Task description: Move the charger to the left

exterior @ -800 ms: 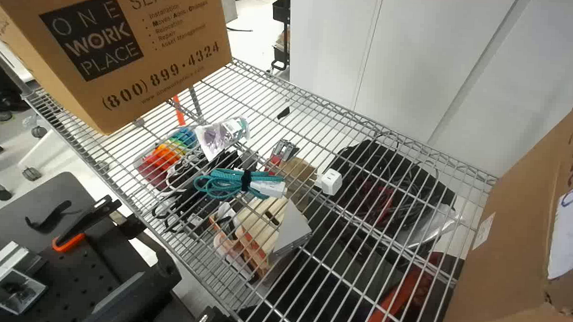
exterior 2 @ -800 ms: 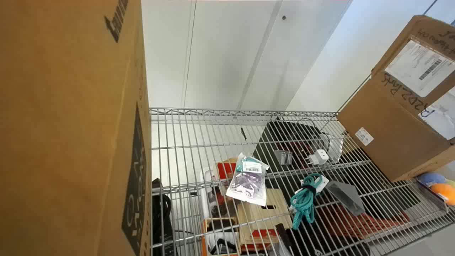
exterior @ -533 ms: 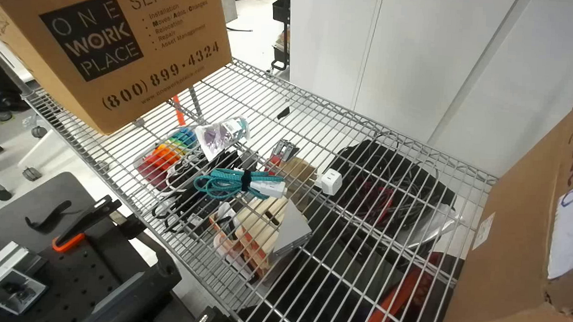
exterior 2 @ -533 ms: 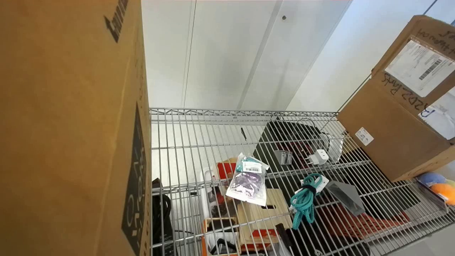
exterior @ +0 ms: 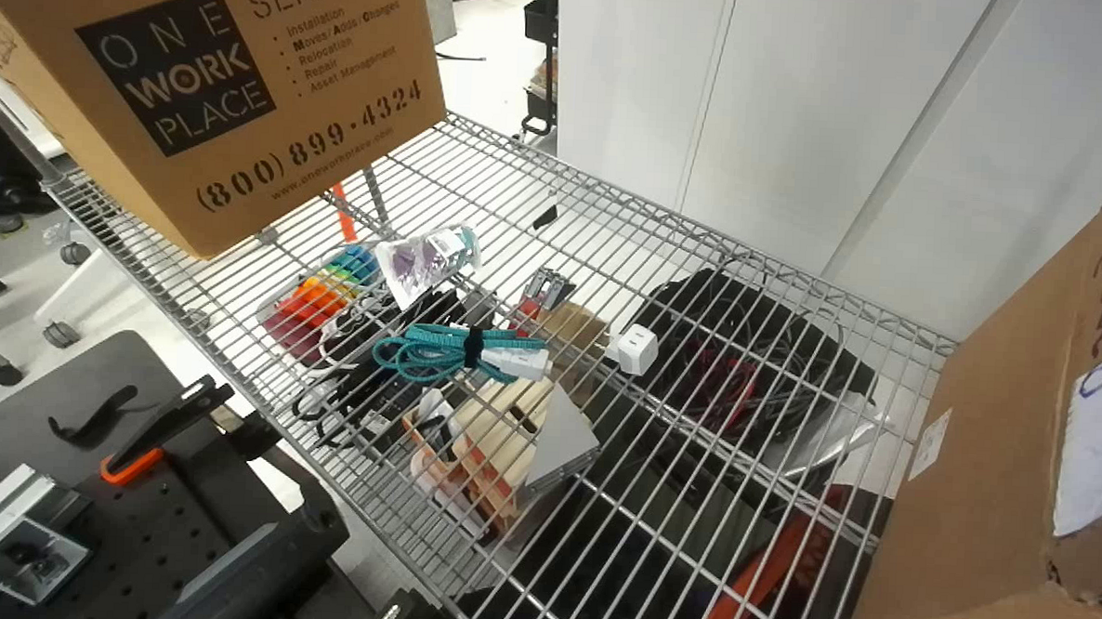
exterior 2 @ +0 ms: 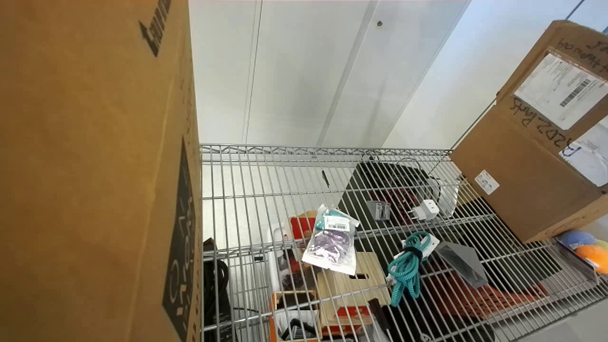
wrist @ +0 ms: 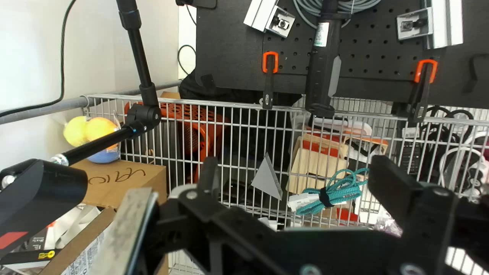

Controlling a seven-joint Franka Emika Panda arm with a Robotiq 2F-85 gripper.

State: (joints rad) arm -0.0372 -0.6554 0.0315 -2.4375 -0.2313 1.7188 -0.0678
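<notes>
The charger is a small white plug block with prongs. It lies on the wire shelf in both exterior views [exterior: 426, 349] [exterior 2: 406, 273], and it also shows in the wrist view [wrist: 344, 193]. My gripper [wrist: 296, 168] shows only in the wrist view. Its black fingers are wide apart with nothing held between them. In that view the charger appears between the fingers, closer to the left finger. How far the gripper is from the charger I cannot tell.
The wire shelf [exterior: 735, 578] carries a grey wedge [exterior 2: 463, 261], a bundle of teal cord, a purple-and-teal packet [exterior 2: 331, 242] and a small grey piece [exterior 2: 379, 210]. Cardboard boxes [exterior: 245, 82] [exterior 2: 527, 175] stand at both ends. A black stand [wrist: 139, 57] rises beside the shelf.
</notes>
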